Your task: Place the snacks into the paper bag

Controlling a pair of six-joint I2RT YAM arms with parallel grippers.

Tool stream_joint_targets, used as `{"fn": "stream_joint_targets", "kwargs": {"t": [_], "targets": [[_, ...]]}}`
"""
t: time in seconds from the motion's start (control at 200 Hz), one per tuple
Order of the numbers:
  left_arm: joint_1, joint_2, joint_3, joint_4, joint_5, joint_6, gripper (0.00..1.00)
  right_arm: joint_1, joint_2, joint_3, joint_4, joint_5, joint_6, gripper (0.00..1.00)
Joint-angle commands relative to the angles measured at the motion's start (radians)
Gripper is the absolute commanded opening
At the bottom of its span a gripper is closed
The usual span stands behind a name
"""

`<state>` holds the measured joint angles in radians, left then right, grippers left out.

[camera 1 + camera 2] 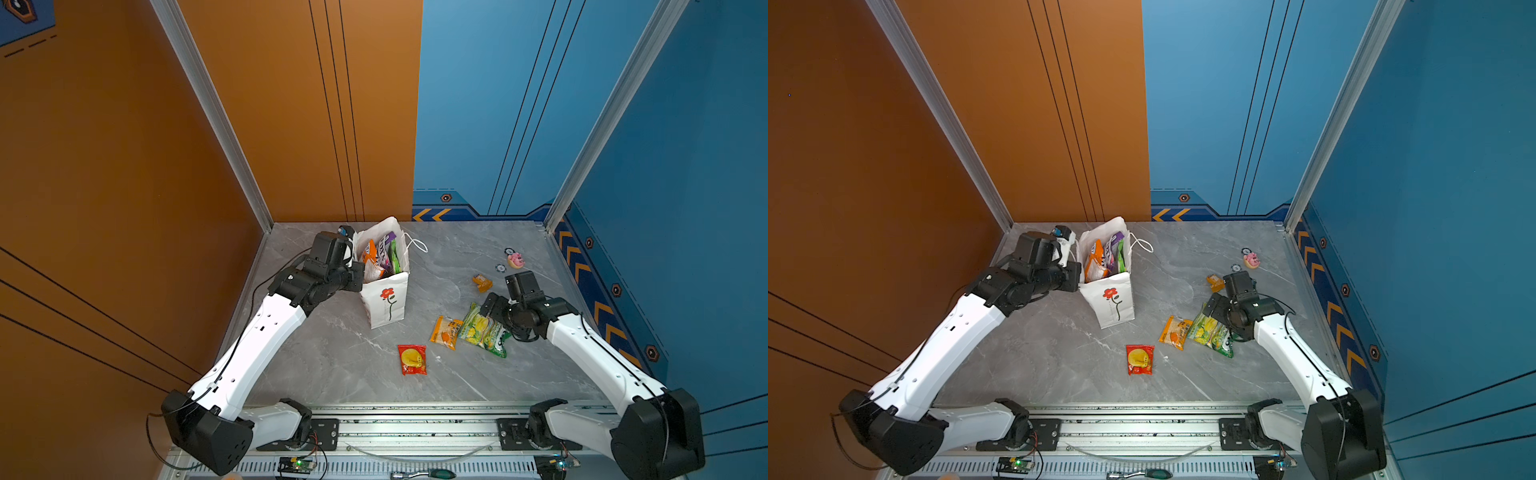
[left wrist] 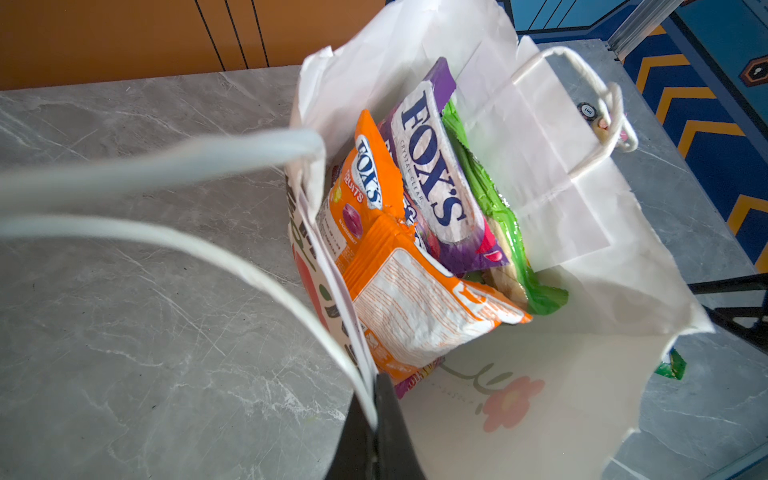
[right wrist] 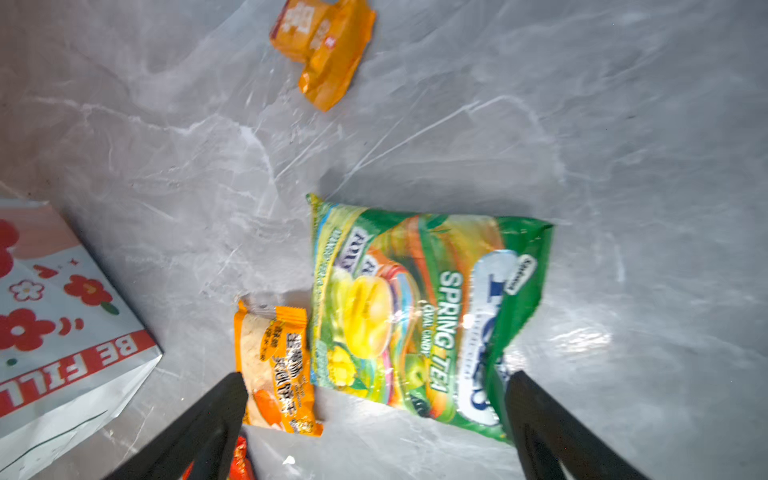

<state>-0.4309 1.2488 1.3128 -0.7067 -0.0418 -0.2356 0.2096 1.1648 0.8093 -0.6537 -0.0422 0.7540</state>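
Lower right in a top view, my right gripper [image 1: 489, 311] gapes over green-yellow packet [image 1: 484, 331], might snag adjoining orange packet [image 1: 446, 331]; left gripper [image 2: 374, 415] clamps paper bag [image 1: 384, 309].

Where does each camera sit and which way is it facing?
Top view: high behind the arm bases, facing down at the table; left arm and right arm show.
Top view: beside it, same direction; both arms, the paper bag.
Left wrist: on the left arm, looking into the bag; left gripper shut on its rim.
Right wrist: on the right arm, facing down at the green-yellow packet; right gripper open.
Shared: all four show the bag.
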Motion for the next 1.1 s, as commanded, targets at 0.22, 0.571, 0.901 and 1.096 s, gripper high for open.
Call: {"fn": "stream_joint_targets", "kwargs": {"t": [0.22, 0.571, 0.901, 1.096], "targets": [[0.003, -0.028, 0.009, 0.063, -0.02, 0.004, 0.0, -0.113, -0.011, -0.128, -0.027, -0.067, -0.037, 0.88], [0.003, -0.026, 0.007, 0.063, -0.02, 0.004, 0.0, -0.114, 0.015, -0.197, 0.053, -0.116, -0.022, 0.63], [0.0, -0.023, 0.007, 0.062, -0.018, 0.004, 0.0, -0.11, 0.075, -0.215, 0.099, -0.137, -0.022, 0.5], [0.001, -0.022, 0.007, 0.062, -0.017, 0.003, 0.0, -0.105, 0.126, -0.224, 0.127, -0.146, -0.026, 0.43]]}}
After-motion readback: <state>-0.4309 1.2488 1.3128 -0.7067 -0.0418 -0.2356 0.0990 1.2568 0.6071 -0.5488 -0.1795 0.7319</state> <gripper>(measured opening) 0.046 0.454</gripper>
